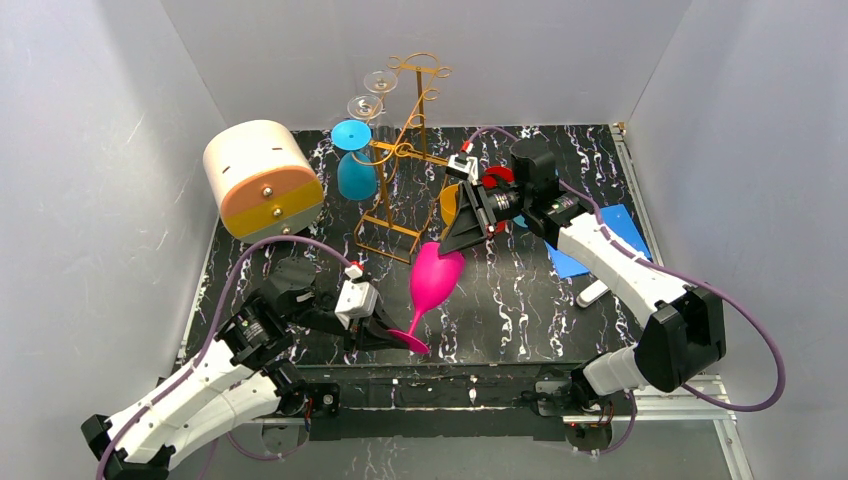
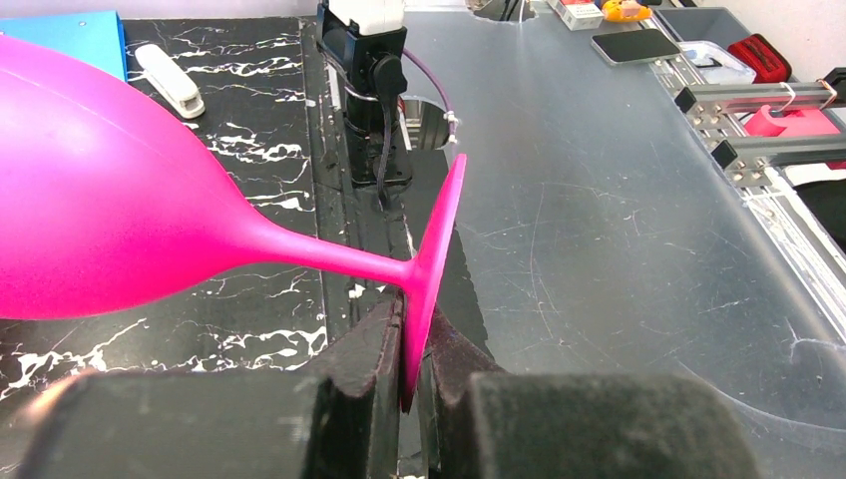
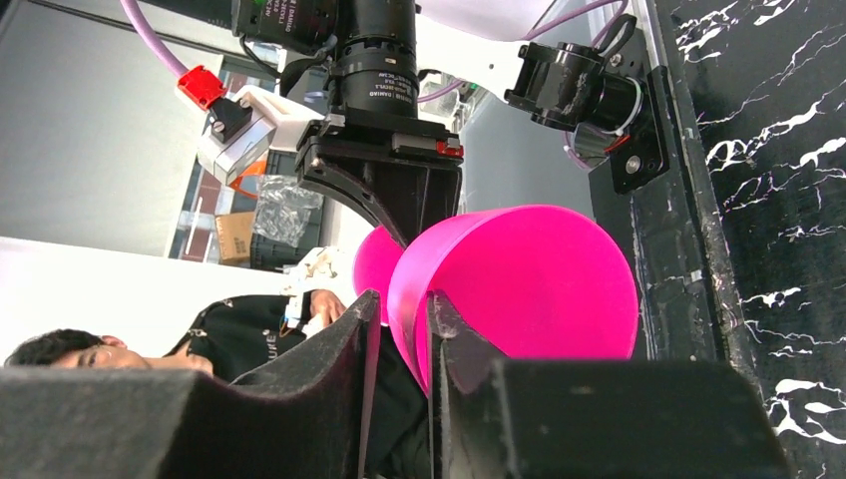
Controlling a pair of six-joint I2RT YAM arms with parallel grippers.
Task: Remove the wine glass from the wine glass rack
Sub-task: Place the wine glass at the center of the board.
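A pink wine glass (image 1: 436, 275) hangs tilted in the air in front of the golden wire wine glass rack (image 1: 400, 150), clear of it. My left gripper (image 1: 400, 335) is shut on the edge of its foot (image 2: 439, 239), and the fingers (image 2: 379, 349) pinch the disc from both sides. My right gripper (image 1: 450, 240) straddles the rim of the pink bowl (image 3: 539, 279). One finger (image 3: 449, 334) lies against the wall inside the bowl, while the other stands a little off the outside, so the jaws are open.
A blue glass (image 1: 355, 170) and two clear glasses (image 1: 372, 95) hang on the rack. A cream-and-orange cylindrical box (image 1: 262, 180) sits at the left. A blue sheet (image 1: 615, 225) and a white stapler-like object (image 1: 592, 292) lie at the right.
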